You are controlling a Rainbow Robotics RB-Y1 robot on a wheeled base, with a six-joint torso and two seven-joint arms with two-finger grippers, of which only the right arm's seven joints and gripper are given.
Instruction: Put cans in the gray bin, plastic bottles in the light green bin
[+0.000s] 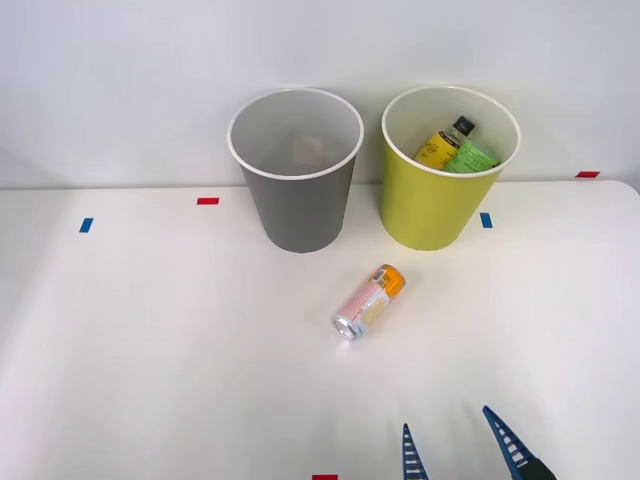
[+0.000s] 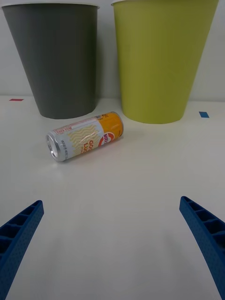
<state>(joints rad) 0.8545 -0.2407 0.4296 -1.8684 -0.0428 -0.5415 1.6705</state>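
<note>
On the white table [image 1: 140, 340], nothing of the task lies at the left; small blue and red tape marks [image 1: 207, 201] are seen along the far edge. The gray bin [image 1: 296, 190] stands upright at about twelve o'clock from the table's middle, and its inside cannot be made out clearly. Just beside it, at about three o'clock from it and apart by a narrow gap, the light green bin [image 1: 440, 200] stands upright. Inside it the yellow bottle [image 1: 443, 143] with its black cap and a green-labelled bottle [image 1: 470, 158] are seen leaning against the wall, so the bottle part of the sorting is judged done.

The can [image 1: 369, 301] lies on its side on the bare table, near the bins at about six o'clock from the gap between them. Its silver top is turned toward the robot and its orange end toward the light green bin. It is touched by nothing.

At about five o'clock from the can, well apart from it, the right gripper [image 1: 458, 445] is held low with its jaws spread wide and nothing between them. In the wrist view the can [image 2: 85, 136] is seen ahead of the blue fingers [image 2: 206, 239], in front of both bins.

The step in hand is judged to be the reach for the can. The next move calls for the gripper to be carried forward toward eleven o'clock, turned so that the jaws straddle the can across its round body, and closed gently, since a lying can is apt to roll. The can would then be lifted above the white rim of the gray bin and released.
</note>
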